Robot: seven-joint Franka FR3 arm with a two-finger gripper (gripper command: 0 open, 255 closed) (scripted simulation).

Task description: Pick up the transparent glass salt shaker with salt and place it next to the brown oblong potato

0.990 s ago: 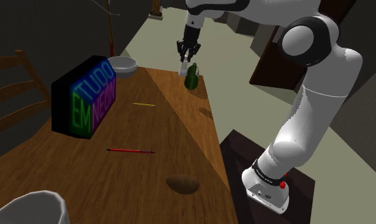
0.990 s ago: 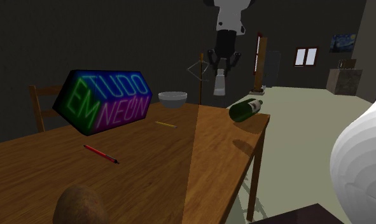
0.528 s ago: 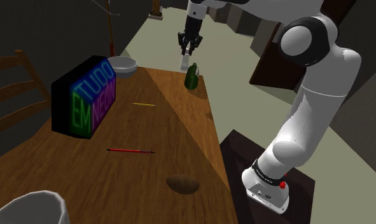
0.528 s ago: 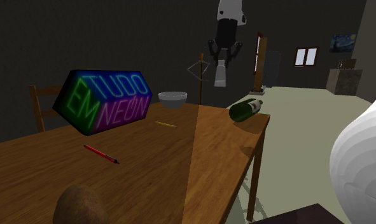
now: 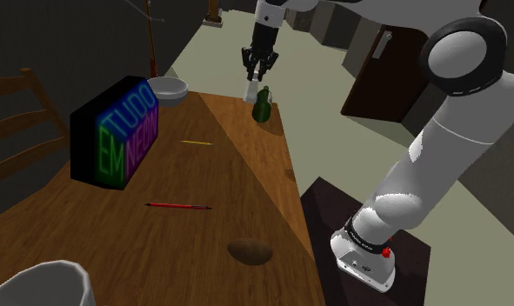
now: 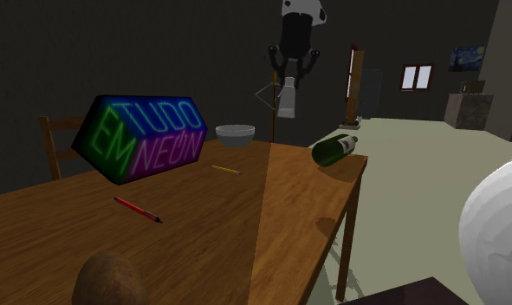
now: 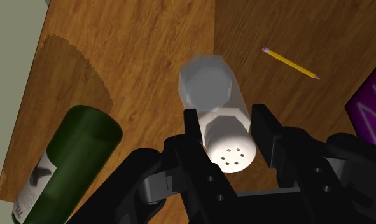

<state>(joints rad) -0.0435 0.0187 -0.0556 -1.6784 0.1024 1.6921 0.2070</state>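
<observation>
Shifted slightly sideways, salt shaker (image 6: 288, 100) aloft.
Arm stretches far out, wrist pointing down; jaws pinch it above the surface (image 5: 237, 174) near the green bottle (image 5: 262, 106), well apart from the potato (image 5: 250, 251).

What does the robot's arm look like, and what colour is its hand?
The arm is made of chunky, rounded white segments with dark grey joints. Its end effector is all black, with two flat fingers. Near the bottom of the arm there is a small red button.
</observation>
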